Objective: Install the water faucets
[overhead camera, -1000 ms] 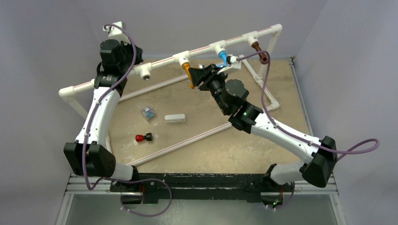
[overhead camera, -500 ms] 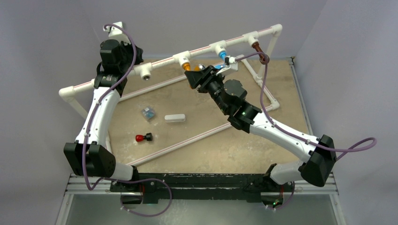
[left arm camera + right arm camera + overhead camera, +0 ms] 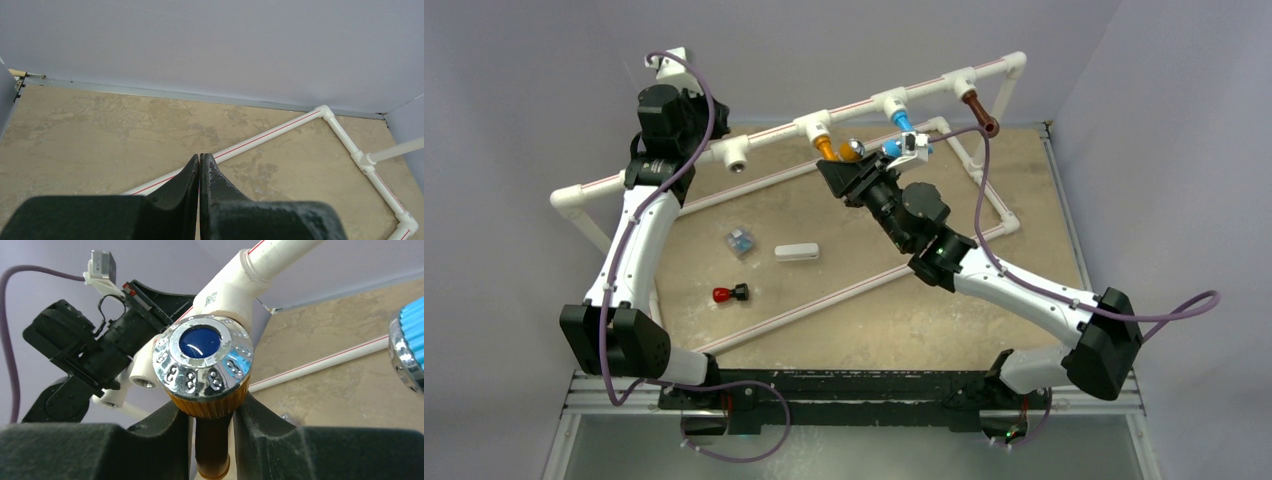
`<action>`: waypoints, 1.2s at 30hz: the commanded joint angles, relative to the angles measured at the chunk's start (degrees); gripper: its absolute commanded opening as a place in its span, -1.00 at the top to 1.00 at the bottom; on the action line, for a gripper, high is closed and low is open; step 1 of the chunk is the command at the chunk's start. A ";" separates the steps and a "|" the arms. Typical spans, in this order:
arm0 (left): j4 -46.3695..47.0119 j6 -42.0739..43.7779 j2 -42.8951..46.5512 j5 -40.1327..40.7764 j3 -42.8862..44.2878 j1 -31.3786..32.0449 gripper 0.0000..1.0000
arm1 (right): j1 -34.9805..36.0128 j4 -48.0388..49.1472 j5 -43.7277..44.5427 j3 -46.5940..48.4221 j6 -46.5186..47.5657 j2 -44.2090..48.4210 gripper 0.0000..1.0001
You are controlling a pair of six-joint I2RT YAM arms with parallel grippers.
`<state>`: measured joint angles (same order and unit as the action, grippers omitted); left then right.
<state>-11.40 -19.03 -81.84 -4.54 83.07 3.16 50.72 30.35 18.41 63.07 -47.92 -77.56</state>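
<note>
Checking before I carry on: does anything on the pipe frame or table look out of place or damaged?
Nothing looks broken or spilled. The right gripper grips the orange faucet. Left of it, one tee socket is empty, and a red-and-black piece lies loose on the table.

Tan tabletop [image 3: 874, 330] w/ white pipe frame [image 3: 774, 128] standing on it; open tee socket [image 3: 736, 158] on top rail, left side. Btwn two low pipes: small blue-grey item [image 3: 740, 241], white oblong block [image 3: 796, 252] near its right, red-and-black piece [image 3: 729, 294] nearer front.
</note>
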 commanded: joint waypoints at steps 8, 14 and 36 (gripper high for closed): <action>-8.68 -0.75 -2.45 -0.74 -3.26 0.18 1.00 | -0.84 17.69 -3.56 -8.95 -31.09 1.00 1.00; -8.68 -0.75 -2.36 -0.91 -3.26 0.18 1.00 | -0.86 23.91 -6.13 -8.10 -38.24 -1.95 1.00; -8.73 -0.75 -2.54 -0.49 -3.26 0.18 1.00 | -0.87 17.03 -6.54 -7.32 -16.78 2.44 -0.32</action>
<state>-10.96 -19.03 -81.84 -4.54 83.15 3.07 49.82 48.05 13.17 54.50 -70.85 -78.08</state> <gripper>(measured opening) 0.002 0.611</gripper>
